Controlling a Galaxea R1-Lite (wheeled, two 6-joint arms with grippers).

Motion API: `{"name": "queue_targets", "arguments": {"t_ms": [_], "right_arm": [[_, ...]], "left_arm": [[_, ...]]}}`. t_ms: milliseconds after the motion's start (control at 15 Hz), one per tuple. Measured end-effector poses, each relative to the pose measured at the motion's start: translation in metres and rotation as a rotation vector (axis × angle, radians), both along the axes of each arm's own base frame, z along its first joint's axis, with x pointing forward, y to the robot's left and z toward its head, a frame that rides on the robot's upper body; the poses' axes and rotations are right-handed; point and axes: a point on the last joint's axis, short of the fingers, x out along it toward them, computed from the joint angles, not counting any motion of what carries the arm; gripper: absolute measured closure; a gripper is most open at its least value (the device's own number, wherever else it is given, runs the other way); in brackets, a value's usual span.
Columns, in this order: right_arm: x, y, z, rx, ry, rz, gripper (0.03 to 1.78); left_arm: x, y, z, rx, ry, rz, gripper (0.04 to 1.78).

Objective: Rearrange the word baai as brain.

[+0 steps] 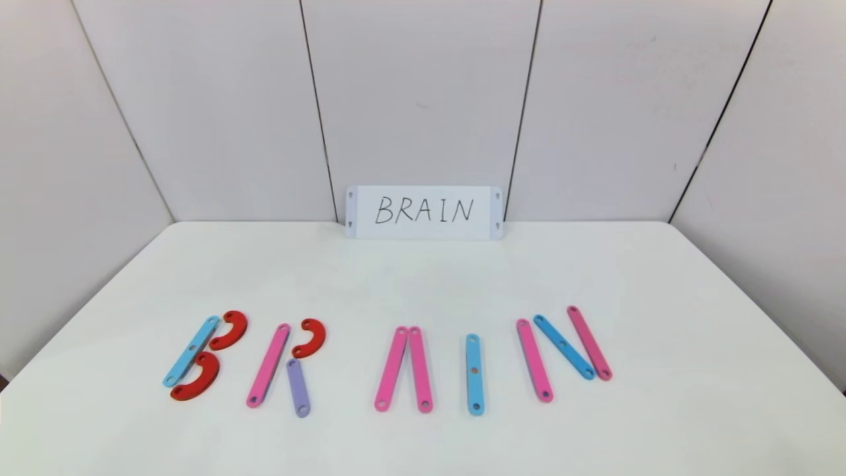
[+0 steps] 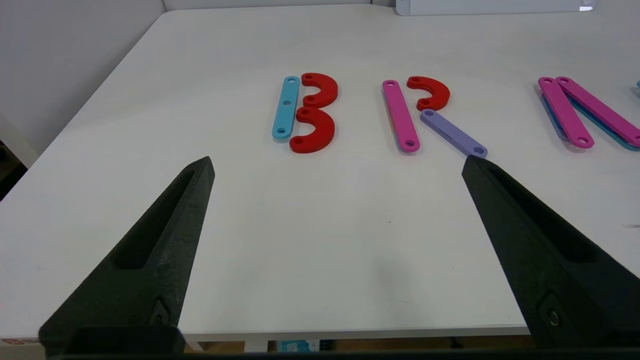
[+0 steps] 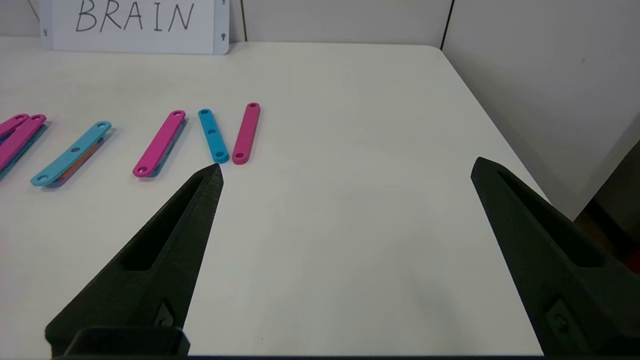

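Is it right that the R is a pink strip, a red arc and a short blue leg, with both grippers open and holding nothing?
Not quite: the R's short leg is purple, not blue, as the head view shows. The pink strip, red arc and open, empty left gripper and right gripper are as stated.

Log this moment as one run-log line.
state: brain spelled below white card | left gripper: open, holding nothing, near table edge | right gripper: open, holding nothing | table

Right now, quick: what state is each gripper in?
Left gripper: open, holding nothing, near the table's front edge.
Right gripper: open, holding nothing, also at the front edge.
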Motion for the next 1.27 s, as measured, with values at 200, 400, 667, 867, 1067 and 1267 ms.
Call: {"name": "queue_targets", "arguments": {"t_ms": [200,400,667,867,1067,1267], "right_arm": [[-0.0009,0.0,-0.0017,-0.001,0.035,0.0,0.07],[0.0002,0.0,-0.0013,-0.032,0.007,0.003,0.07],[0.0006,0.0002,-0.0051,-0.061,0.036,0.008,0.07],[0.0009,0.0001,-0.0037,-0.023,0.017,0.006,0.07],[0.001,0.0001,-0.0037,-0.013,0.016,0.005,0.07],[0.001,0.0001,-0.0037,-0.011,0.015,0.005,0.07]], "left_arm": [[0.0,0.0,0.0,-0.017,0.0,0.0,0.08],[0.0,0.0,0.0001,-0.023,-0.001,0.0,0.08],[0.0,0.0,0.0001,-0.022,-0.001,0.0,0.08],[0.0,0.0,0.0001,-0.023,-0.001,0.0,0.08],[0.0,0.0,0.0001,-0.023,-0.001,0.0,0.08],[0.0,0.0,0.0001,-0.023,-0.001,0.0,0.08]]}}
